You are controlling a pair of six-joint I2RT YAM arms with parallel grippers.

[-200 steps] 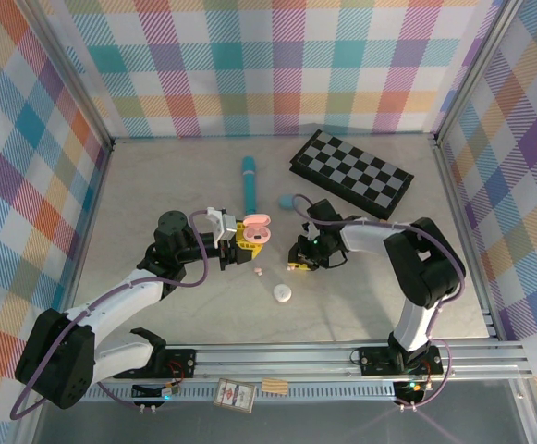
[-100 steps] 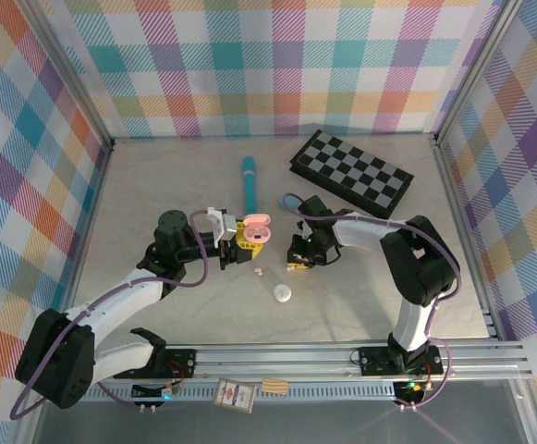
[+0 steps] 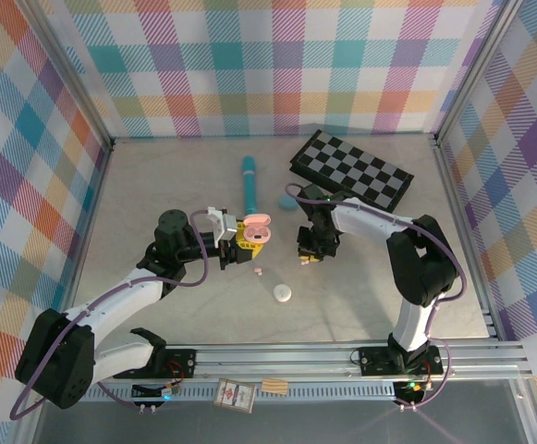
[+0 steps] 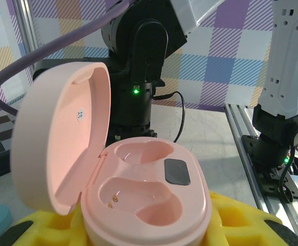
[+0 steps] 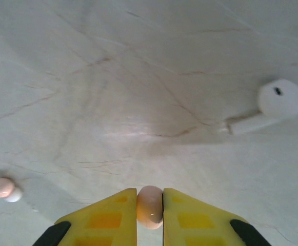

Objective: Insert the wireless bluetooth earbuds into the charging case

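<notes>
The right tool [image 5: 150,215] is clamped on a pink earbud [image 5: 150,203] over the table [image 5: 138,77]; the left tool [image 3: 246,243] grips the open pink case [image 4: 143,205].

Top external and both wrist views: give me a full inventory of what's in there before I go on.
charging case: one, pink, lid open, both wells empty, in the left gripper.
held earbud: one, pink, in the right gripper.
loose earbud: one, pink, lying between the grippers.
white earbud: one, white, nearer the front rail.
oval case: one, teal-blue, behind the right gripper.
pen: one, teal, back centre.
chessboard: one, black and white, back right.
small box: one, white and red, on the front rail.
left gripper: yellow pads, jaws shut on the charging case.
right gripper: yellow pads, jaws shut on the held earbud.
</notes>
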